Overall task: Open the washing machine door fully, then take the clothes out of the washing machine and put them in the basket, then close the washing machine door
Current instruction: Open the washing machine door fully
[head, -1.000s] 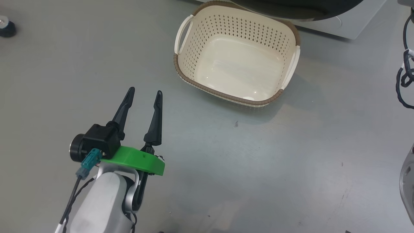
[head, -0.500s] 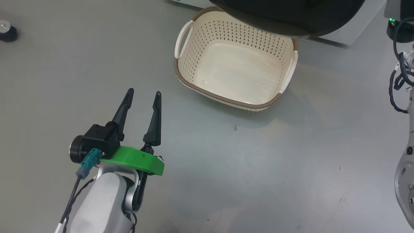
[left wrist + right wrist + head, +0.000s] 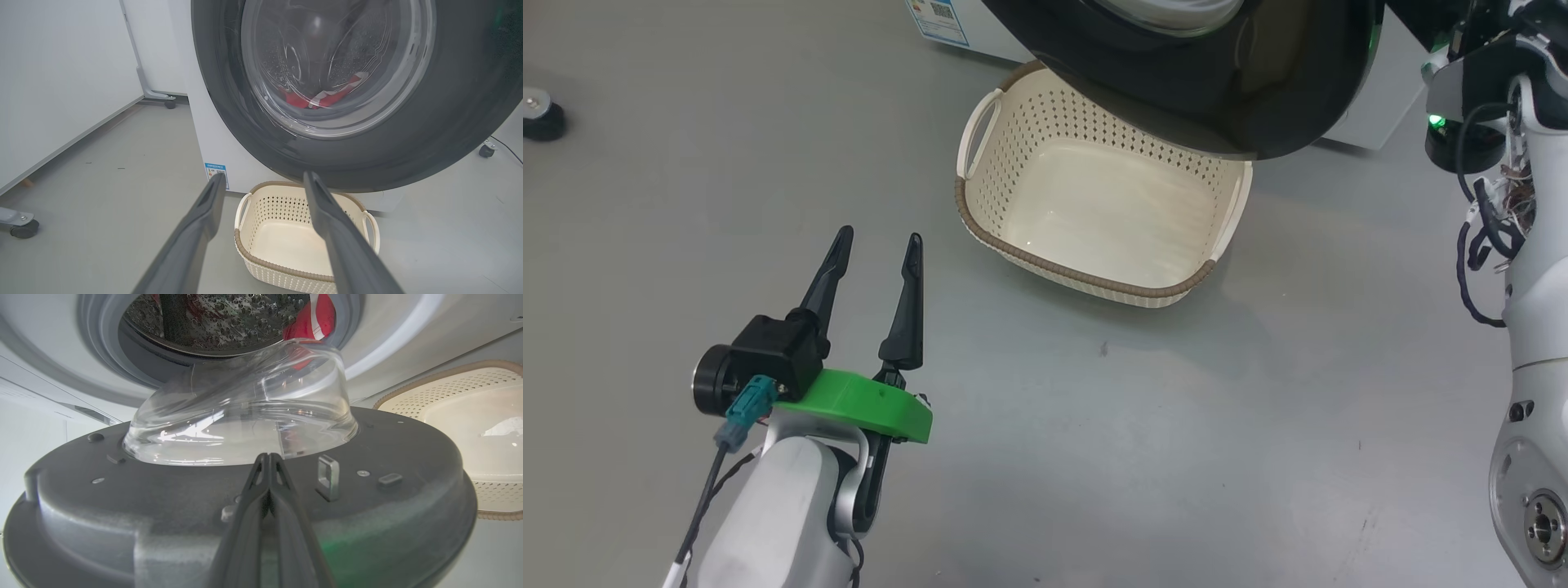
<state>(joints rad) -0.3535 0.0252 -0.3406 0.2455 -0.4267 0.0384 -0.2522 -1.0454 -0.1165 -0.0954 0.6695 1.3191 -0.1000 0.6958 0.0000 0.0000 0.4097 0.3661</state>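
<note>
The washing machine door (image 3: 1217,106) stands partly open, and its black rim overhangs the far side of the basket (image 3: 1054,265). The cream basket (image 3: 265,261) sits empty on the floor before the white washing machine (image 3: 212,134). Red clothes (image 3: 322,96) show through the door's glass, and the clothes (image 3: 314,318) lie in the steel drum. My right gripper (image 3: 267,455) is shut, its tips at the door's inner face (image 3: 388,449) just below the glass bowl. My left gripper (image 3: 880,237) hangs open and empty, left of and nearer than the basket, and the left gripper (image 3: 264,176) points at the door.
My right arm (image 3: 1527,245) runs up the right edge of the head view. A small black object (image 3: 539,122) lies on the floor far left. White panels on castors (image 3: 24,228) stand left of the machine. Another castor (image 3: 486,150) sits right of the machine.
The head camera has tilted up, bringing the door and my right arm further into view. The door now covers more of the basket's far rim. My left gripper has stayed open and still.
</note>
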